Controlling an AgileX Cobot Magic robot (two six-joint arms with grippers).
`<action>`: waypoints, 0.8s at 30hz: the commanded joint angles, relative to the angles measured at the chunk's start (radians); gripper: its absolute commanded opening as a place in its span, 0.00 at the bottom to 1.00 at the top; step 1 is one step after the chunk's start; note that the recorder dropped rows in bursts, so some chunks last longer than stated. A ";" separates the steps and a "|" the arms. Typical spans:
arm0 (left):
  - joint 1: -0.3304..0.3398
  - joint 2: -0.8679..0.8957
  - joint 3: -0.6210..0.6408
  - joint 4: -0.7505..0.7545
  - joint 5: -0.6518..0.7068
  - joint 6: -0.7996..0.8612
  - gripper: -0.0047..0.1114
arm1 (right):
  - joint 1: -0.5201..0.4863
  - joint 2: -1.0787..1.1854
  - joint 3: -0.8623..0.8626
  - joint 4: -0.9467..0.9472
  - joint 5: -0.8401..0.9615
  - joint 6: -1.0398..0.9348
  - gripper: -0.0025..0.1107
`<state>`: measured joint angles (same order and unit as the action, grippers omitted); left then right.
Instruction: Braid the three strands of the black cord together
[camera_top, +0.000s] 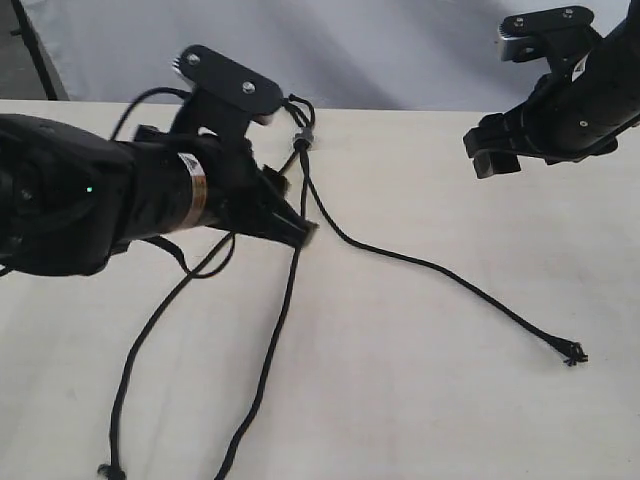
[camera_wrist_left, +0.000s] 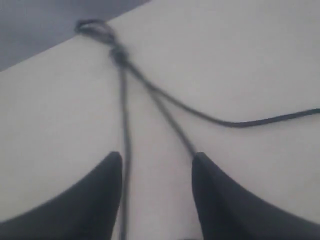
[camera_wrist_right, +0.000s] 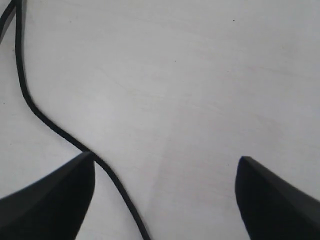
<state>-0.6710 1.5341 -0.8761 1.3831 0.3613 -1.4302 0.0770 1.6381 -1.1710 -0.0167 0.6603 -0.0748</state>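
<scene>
Table (camera_top: 430, 420): pale, flat work surface. It carries the whole cord, so each strand can be told apart and picked singly.

Black cord (camera_top: 300, 190): lies on the table, unbraided by my judgement. No crossing shows below the knot. It fans out from the far edge of the table toward the near edge.

Left gripper (camera_top: 300, 232): raised over the cord, just below the knot, fingers apart and clamped on nothing. I judge this placement suits starting the braid close to the knot, where the strands run closest together.

Right gripper (camera_top: 490, 152): raised above the table, well apart from the knot, fingers spread wide and holding nothing. It sits on the side where one strand is laid out, ready to take it.

Splayed strand (camera_top: 450, 272): swings away from the other two toward my right arm's side. In the right wrist view it passes beside one fingertip, then runs on between the fingers.

Middle strand (camera_top: 268, 360): runs from under my left gripper to the near edge of the exterior view. Its tip is out of view.

Outer strand (camera_top: 140, 350): curves off on my left arm's side.

Strands at the left gripper: in the left wrist view, one runs along the inner edge of one finger and another meets the tip of the other finger. Whether they touch, I cannot tell.

Knot (camera_top: 303, 140): joins all three strands near the table's far edge.

Loops (camera_top: 298, 105): sit just beyond the knot.

Frayed tips (camera_top: 574, 353): two show, both loose on the table.
</scene>
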 joint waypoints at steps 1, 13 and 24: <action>-0.003 0.004 -0.083 -0.543 0.324 0.405 0.41 | -0.006 -0.002 0.001 -0.007 0.000 -0.004 0.67; -0.003 0.154 -0.096 -1.336 0.138 1.119 0.41 | -0.006 -0.002 0.002 0.010 0.000 -0.004 0.67; -0.040 0.292 -0.096 -1.336 0.043 1.113 0.41 | -0.006 -0.002 0.002 0.017 -0.004 -0.004 0.67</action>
<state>-0.7061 1.8053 -0.9691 0.0592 0.4170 -0.3149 0.0770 1.6381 -1.1710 0.0000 0.6603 -0.0748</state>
